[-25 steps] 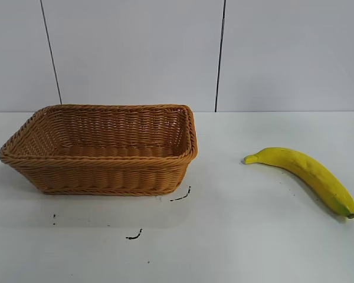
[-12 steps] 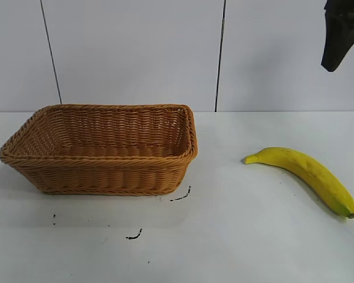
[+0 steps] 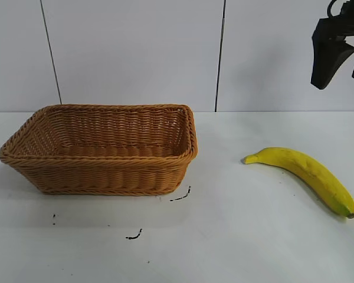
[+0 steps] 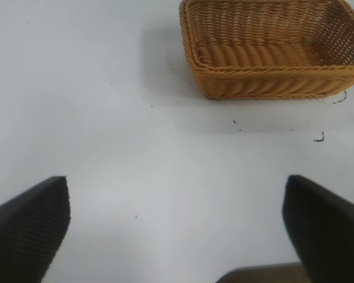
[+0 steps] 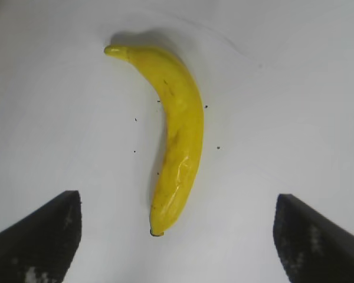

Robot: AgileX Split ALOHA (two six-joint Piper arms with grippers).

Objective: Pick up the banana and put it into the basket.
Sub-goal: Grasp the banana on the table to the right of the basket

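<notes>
The yellow banana (image 3: 307,172) lies flat on the white table at the right, dark tip toward the front right. The tan wicker basket (image 3: 100,177) stands at the left and holds nothing. My right gripper (image 3: 342,62) hangs high at the top right, above the banana, open and empty. In the right wrist view the banana (image 5: 176,135) lies between and beyond the spread fingers (image 5: 41,236). My left gripper (image 4: 177,230) is out of the exterior view; its wrist view shows it open over bare table, with the basket (image 4: 271,82) farther off.
A few small black marks (image 3: 180,196) dot the table in front of the basket. A white panelled wall (image 3: 135,53) with dark seams stands behind the table.
My right gripper has come into the exterior view at the top right and moved lower and leftward. The banana and basket have not moved.
</notes>
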